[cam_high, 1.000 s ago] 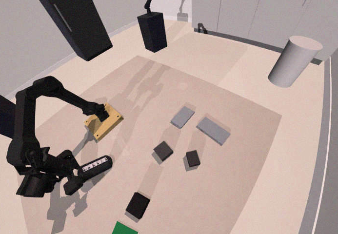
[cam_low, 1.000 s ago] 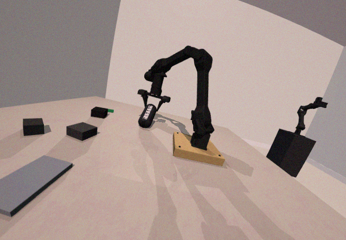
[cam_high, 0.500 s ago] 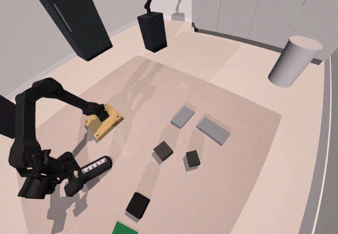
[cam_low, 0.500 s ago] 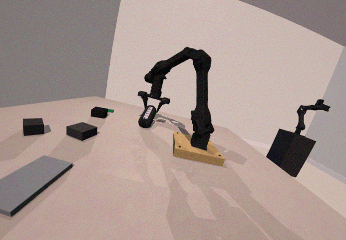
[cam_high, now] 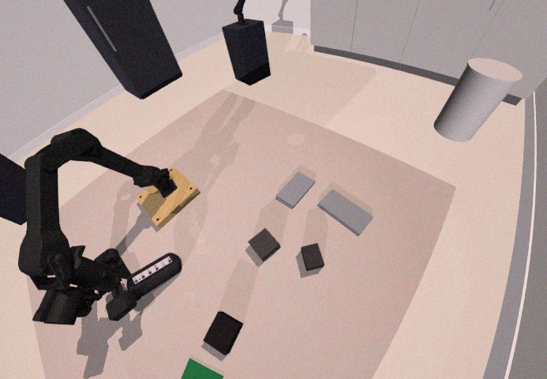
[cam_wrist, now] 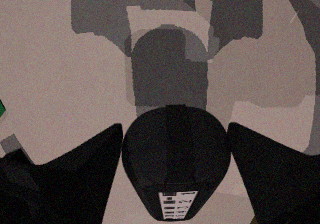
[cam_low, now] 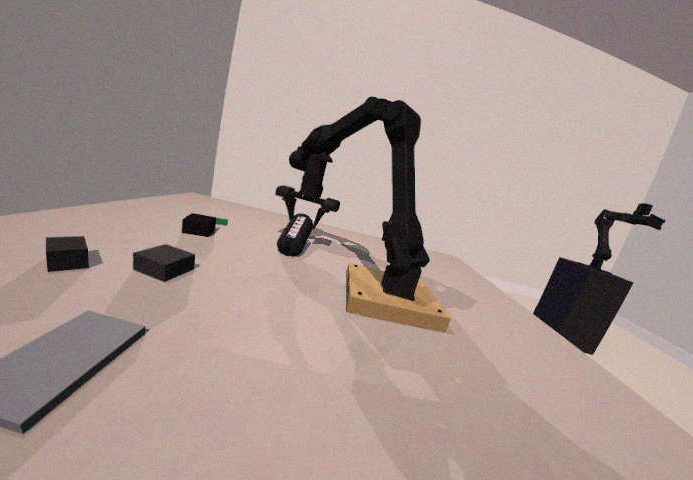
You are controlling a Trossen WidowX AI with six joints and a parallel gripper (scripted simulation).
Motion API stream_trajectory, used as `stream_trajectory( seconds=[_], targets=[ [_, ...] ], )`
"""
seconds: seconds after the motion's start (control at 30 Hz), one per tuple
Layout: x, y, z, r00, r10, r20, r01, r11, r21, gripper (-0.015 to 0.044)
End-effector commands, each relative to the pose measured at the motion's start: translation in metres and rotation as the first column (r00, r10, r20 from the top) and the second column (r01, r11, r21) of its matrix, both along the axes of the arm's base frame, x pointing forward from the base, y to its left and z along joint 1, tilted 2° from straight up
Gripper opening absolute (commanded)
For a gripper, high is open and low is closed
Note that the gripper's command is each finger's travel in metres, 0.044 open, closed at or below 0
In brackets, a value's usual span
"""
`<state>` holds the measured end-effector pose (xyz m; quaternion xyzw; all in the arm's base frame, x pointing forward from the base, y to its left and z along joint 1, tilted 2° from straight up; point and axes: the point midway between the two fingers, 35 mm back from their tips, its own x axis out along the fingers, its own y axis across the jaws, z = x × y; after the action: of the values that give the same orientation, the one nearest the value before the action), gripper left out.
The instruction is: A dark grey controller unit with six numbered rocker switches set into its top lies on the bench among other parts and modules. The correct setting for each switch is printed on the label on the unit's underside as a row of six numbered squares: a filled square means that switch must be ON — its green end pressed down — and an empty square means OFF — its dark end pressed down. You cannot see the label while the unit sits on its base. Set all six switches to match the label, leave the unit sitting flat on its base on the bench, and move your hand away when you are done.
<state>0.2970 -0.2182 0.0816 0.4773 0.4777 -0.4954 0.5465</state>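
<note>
The dark grey controller unit (cam_high: 166, 273) (cam_low: 290, 245) (cam_wrist: 175, 144) is a long rounded body, held tilted above the bench. Its white label (cam_high: 152, 270) (cam_low: 297, 225) (cam_wrist: 176, 205) faces outward to the top and exterior views and shows at a steep slant in the wrist view. The label bears a row of small squares and numbers; I cannot tell surely which squares are filled. The rocker switches are hidden on the far side. My gripper (cam_high: 132, 285) (cam_low: 303, 221) (cam_wrist: 176, 130) is shut on the unit, one finger on each side near its upper end.
Black blocks (cam_high: 223, 332) (cam_high: 264, 244) (cam_high: 312, 257) and grey plates (cam_high: 295, 189) (cam_high: 345, 211) lie on the bench. A green piece (cam_high: 201, 369) (cam_low: 221, 221) lies beyond the nearest block. The arm stands on a wooden base (cam_high: 186, 189) (cam_low: 392, 316).
</note>
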Motion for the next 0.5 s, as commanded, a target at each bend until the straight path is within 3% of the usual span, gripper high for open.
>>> stream_trajectory(
  seconds=[0.0,0.47],
  targets=[
    [-0.002,0.005,-0.012,1.0,0.015,-0.024,-0.014,1.0,0.028,0.0338],
    [-0.001,0.001,-0.022,1.0,0.015,-0.024,-0.014,1.0,0.028,0.0338]
  ],
)
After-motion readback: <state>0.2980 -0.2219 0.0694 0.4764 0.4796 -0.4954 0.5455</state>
